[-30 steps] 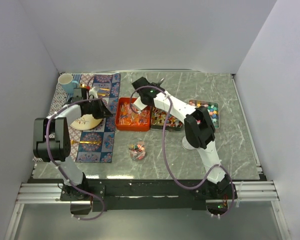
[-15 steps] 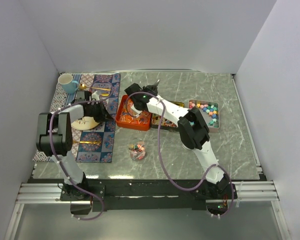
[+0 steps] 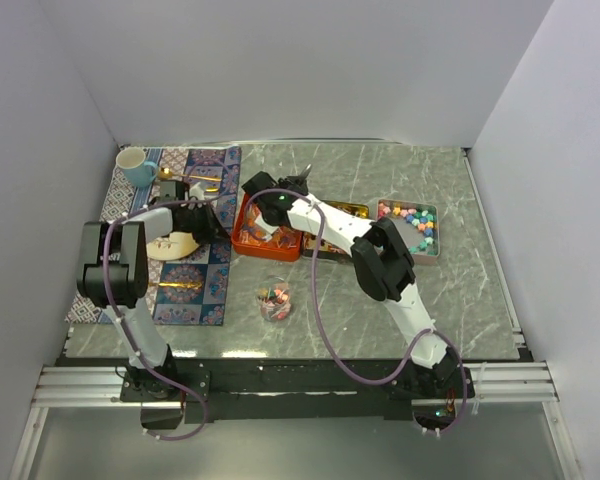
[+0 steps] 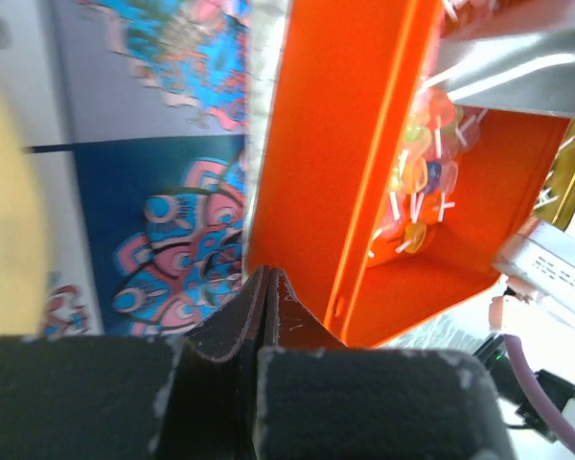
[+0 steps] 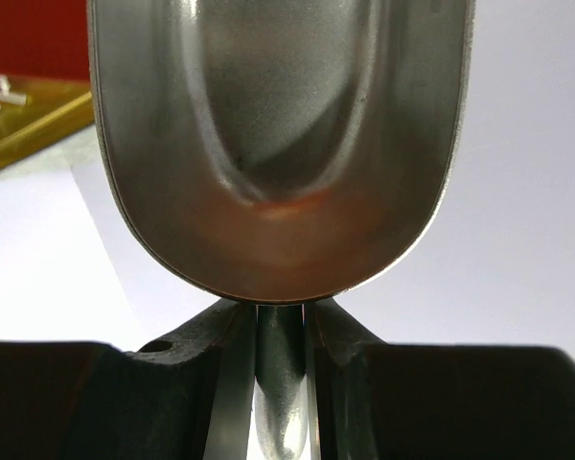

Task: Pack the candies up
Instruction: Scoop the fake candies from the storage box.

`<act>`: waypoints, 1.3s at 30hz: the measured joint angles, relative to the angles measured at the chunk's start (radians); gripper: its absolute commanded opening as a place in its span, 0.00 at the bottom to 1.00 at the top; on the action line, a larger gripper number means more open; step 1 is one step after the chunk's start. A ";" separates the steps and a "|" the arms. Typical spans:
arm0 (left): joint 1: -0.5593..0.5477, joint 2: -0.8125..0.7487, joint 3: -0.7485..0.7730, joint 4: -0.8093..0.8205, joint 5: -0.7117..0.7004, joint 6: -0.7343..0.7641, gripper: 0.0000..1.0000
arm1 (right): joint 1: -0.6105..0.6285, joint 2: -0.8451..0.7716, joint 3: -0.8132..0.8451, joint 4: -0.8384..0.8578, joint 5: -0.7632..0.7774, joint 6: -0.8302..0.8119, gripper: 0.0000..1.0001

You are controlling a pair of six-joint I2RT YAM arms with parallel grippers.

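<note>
White arms, black joints, looping purple cables; seemingly a green light.

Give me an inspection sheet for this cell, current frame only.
Surface: grey-green marbled tabletop, no spill seen.
Job's things: wrapped candies in orange plastic tray; coloured ball candies in grey tray; some in small clear glass.
Clutter: blue patterned mat, pale blue mug, cream dish, gold cutlery.
Grippers: left hand shut at orange tray's outer wall; right hand shut on steel scoop handle.
Cables: purple cables loop off both arms, no snag seen.
Surroundings: plain white walls, black rail and silver metal frame along the front edge.
</note>
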 measured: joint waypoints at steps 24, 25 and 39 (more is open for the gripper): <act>-0.119 -0.064 -0.023 -0.013 -0.051 0.022 0.01 | 0.059 -0.054 -0.080 -0.030 -0.251 0.210 0.00; -0.119 -0.064 -0.023 -0.012 -0.053 0.022 0.01 | 0.059 -0.065 -0.097 -0.029 -0.268 0.209 0.00; -0.080 -0.045 0.005 -0.018 -0.058 0.021 0.01 | -0.006 -0.122 -0.185 -0.008 -0.500 0.089 0.00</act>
